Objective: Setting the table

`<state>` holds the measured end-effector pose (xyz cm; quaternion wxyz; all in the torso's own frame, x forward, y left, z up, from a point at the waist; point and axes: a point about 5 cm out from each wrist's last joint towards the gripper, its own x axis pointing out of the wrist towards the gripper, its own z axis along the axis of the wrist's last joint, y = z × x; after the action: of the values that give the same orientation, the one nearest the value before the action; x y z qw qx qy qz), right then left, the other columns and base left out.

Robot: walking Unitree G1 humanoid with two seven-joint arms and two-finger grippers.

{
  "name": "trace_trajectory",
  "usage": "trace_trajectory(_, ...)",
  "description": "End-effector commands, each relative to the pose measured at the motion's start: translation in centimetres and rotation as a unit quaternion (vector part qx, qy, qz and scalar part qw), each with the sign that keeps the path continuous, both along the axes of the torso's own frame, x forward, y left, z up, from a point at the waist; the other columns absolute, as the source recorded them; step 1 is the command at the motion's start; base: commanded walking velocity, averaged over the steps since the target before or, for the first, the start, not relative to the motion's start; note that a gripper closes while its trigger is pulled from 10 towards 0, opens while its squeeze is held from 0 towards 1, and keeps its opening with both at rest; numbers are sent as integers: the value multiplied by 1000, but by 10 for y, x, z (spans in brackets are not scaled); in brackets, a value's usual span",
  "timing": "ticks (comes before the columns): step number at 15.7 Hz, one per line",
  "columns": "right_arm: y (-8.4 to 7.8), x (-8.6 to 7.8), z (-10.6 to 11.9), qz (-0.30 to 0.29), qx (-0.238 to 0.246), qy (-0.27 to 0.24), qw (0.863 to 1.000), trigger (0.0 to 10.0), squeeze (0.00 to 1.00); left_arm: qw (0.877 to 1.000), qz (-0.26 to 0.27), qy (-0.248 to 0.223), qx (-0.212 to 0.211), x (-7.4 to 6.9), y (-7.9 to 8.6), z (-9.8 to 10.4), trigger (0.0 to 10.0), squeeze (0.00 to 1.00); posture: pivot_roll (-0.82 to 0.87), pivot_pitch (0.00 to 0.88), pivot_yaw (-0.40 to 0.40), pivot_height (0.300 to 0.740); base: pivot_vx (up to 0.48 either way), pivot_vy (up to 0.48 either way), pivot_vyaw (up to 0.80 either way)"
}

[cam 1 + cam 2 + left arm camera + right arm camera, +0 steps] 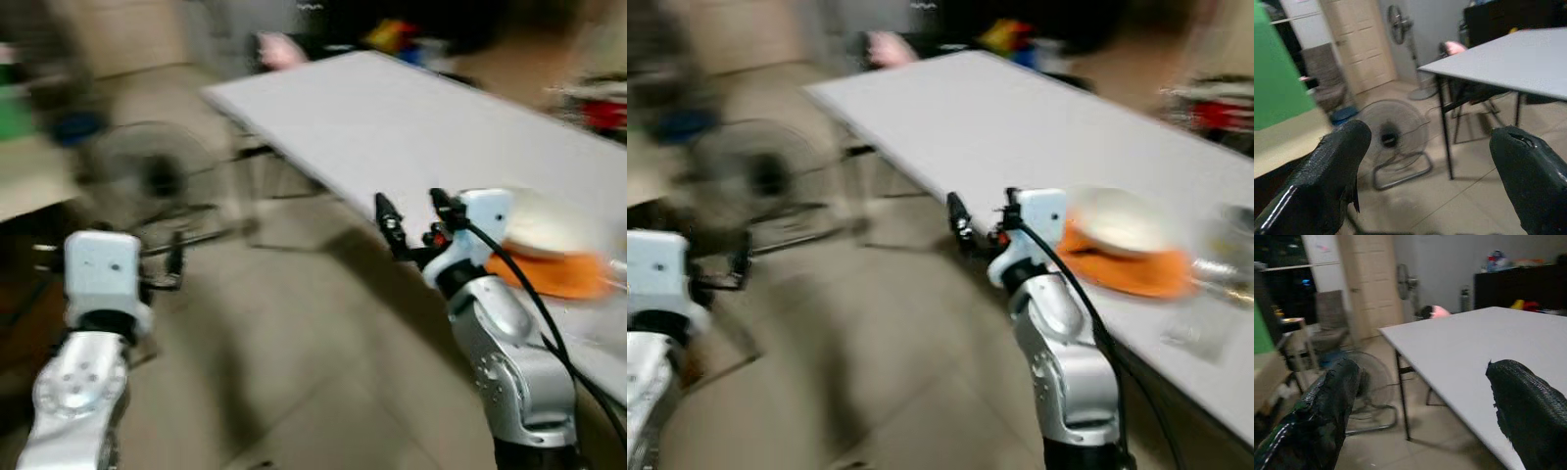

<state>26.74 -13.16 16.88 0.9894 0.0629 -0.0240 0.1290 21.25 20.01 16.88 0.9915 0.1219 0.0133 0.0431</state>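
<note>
step: approaching table (1038, 117), view blurred | right gripper (411, 217) jaws apart, empty, at table edge beside orange plate (1132, 269) with bowl (1122, 223) | left gripper (1432, 176) jaws apart, empty, off the table's side over floor | next: likely fetch more settings

Beige tiled floor (1459, 205) is running under a long white table (1474, 357) on black legs. A floor fan (1393, 139) is sitting low beside it, a standing fan (1400, 29) by the cream door (1359, 44). A dark cabinet (1518, 286) is lining the back wall.
</note>
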Motion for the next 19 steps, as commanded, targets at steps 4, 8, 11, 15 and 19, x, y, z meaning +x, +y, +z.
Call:
trace_trajectory(4, -16, -10, -17, -22, -34, 21, 999, 10000, 1000, 1000, -9, 12, -5, -2, -6, -10, 10000, 0, -81, 0, 72, 740, 0, 259, 800)
trace_trajectory(8, -10, -11, -29, 4, -45, 53, 998, 10000, 1000, 1000, 13, 2, -4, -11, -5, -8, 10000, 0, -52, 0, 49, 740, 0, 0, 400)
trace_trajectory(11, -3, -13, -43, 36, -71, 77, 994, 10000, 0, 999, 37, 5, 3, -27, 1, -12, 10000, 0, -11, 3, 25, 740, 96, 0, 0)
trace_trajectory(15, 5, -8, -42, 66, -63, 76, 993, 10000, 0, 999, 53, 8, 4, -37, 5, -11, 10000, 0, 19, 7, 2, 740, 339, 0, 600)
trace_trajectory(19, 13, -2, -40, 82, -62, 70, 992, 10000, 0, 998, 63, 7, 5, -45, 6, -10, 10000, 0, 36, 6, -16, 740, 352, 0, 800)
